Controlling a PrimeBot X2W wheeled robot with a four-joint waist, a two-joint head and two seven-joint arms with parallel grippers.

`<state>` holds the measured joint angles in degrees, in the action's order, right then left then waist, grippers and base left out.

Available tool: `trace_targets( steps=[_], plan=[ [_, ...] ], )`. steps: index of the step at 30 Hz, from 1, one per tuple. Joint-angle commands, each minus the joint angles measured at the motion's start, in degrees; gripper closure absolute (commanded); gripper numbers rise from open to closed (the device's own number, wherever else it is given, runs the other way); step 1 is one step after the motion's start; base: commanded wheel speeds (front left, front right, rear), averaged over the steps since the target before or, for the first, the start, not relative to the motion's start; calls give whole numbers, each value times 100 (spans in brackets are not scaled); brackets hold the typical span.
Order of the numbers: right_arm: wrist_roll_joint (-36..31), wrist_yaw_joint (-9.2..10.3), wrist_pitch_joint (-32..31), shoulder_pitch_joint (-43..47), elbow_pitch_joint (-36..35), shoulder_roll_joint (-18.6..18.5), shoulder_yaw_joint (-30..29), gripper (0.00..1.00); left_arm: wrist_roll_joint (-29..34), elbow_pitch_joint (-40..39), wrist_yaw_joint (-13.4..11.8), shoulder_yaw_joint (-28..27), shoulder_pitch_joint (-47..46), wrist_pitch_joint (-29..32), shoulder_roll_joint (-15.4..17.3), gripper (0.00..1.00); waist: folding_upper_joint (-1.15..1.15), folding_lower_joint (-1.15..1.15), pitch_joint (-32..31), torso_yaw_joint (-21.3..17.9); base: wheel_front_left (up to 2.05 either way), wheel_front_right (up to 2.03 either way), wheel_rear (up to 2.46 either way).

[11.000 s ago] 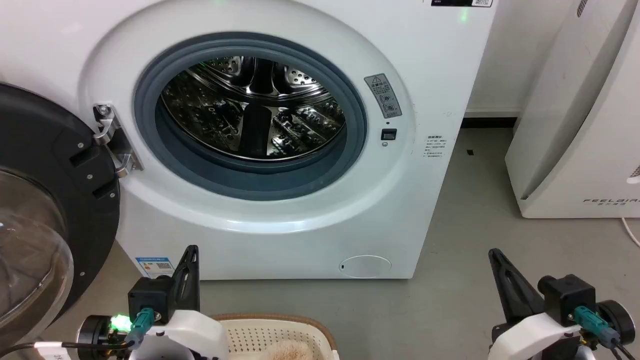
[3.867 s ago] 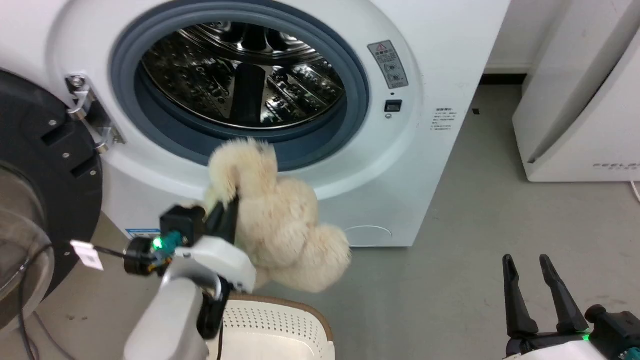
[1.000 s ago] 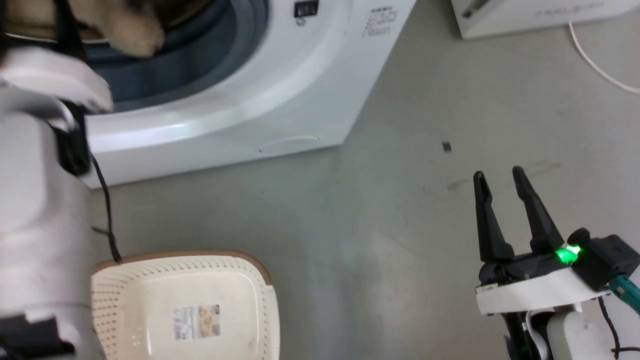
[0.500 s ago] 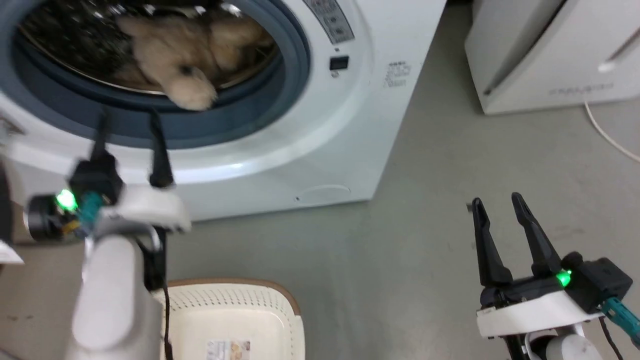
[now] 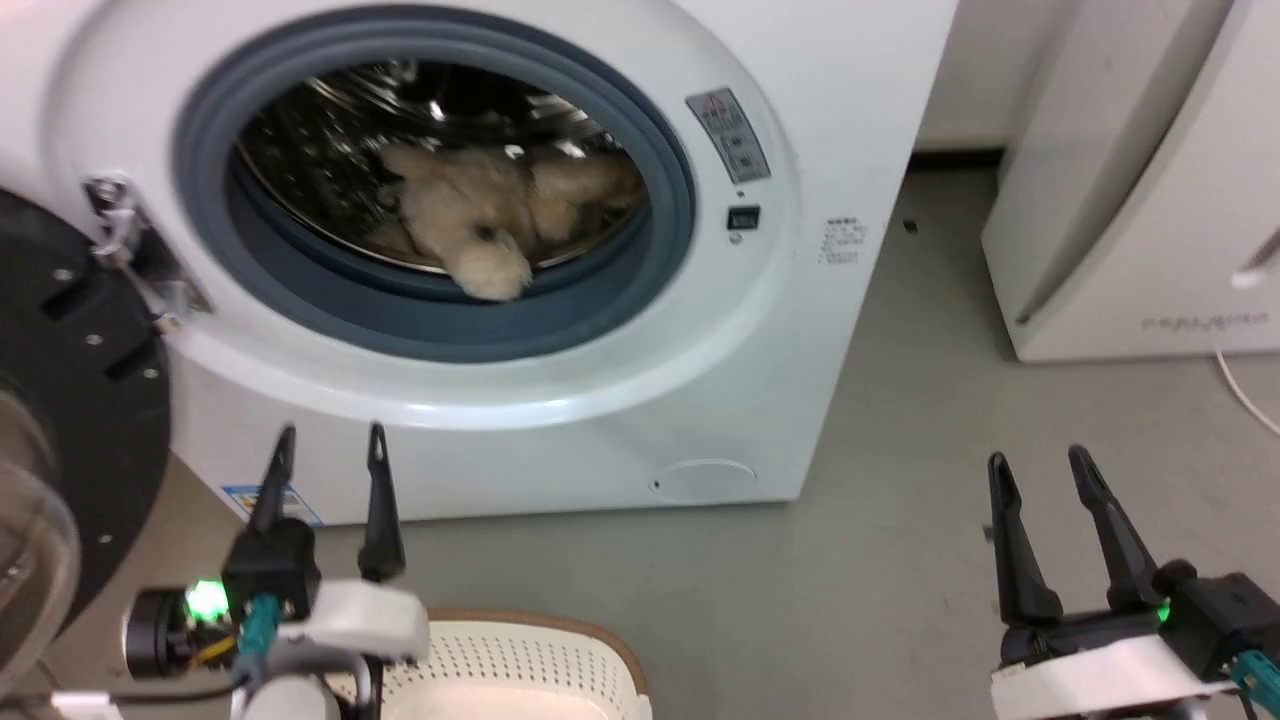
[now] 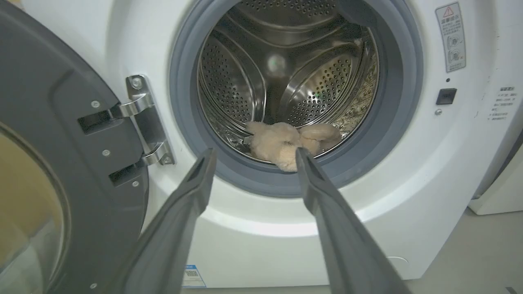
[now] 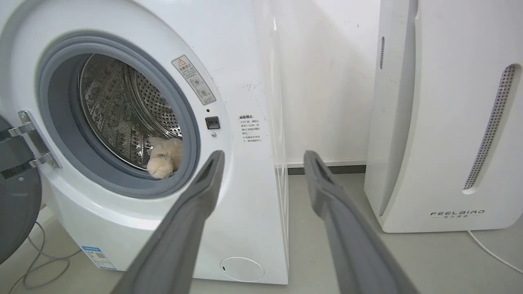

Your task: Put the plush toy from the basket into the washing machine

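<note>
We see the washing machine (image 5: pixel 820 120) with its door (image 5: pixel 80 400) swung wide. The plush toy (image 5: pixel 480 215) lies in the drum, one limb reaching over the drum's front lip. Below, the basket (image 5: pixel 500 665) sits on the floor, and our left gripper (image 5: pixel 332 432) and right gripper (image 5: pixel 1037 456) hover with fingers apart, holding nothing.

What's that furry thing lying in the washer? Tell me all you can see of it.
The plush toy is a cream-beige stuffed animal of long, fluffy pile, with rounded limbs and one dark spot. It lies slumped on the bottom of the steel drum, near the front. One rounded end pokes out over the drum's lip toward the grey door seal. Nothing grips it.
</note>
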<state>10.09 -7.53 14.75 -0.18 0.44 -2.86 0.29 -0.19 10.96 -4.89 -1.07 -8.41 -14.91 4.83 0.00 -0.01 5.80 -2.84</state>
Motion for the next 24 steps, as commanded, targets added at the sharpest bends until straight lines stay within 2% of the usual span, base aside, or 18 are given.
trace_targets(
  steps=[1,10,20,21,24],
  plan=[
    [-43,4,25,83,-1,-1,-16,0,-13,-47,-24,7,72,-8,-1,0,0,1,-144,107,0,0,0],
    [-110,4,25,382,23,-1,-155,0,-6,-199,-38,223,760,-8,-45,0,0,1,-472,281,0,0,0],
    [-80,4,25,522,96,-1,-171,0,-68,-163,-47,225,922,-8,-66,0,0,1,-557,347,0,0,0],
    [-97,0,0,456,88,0,-169,100,-56,-160,-23,218,851,0,-53,100,0,1,-560,348,0,0,0],
    [-98,0,-3,460,93,0,-167,100,-55,-160,-22,215,849,2,-52,100,0,1,-562,349,0,0,0]
  ],
)
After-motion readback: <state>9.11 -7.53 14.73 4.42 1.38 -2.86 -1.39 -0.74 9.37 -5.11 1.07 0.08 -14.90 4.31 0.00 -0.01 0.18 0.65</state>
